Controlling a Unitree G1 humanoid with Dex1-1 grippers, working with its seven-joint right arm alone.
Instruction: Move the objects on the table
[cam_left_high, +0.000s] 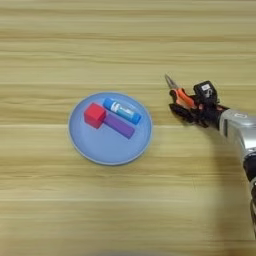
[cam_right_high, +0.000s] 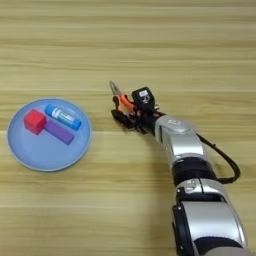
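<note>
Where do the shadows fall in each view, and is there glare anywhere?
Left eye view: the silver forearm casts a soft shadow on the light wooden table below it; the round blue plate shows no glare. Right eye view: a pale highlight sits on the forearm's top; the small red cube throws hardly any shadow.

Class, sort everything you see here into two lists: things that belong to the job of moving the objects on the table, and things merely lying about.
Belonging to the job:
red cube, on the plate
purple block, on the plate
blue tube, on the plate
pliers, at the right gripper
table

Lying about:
blue plate
</note>
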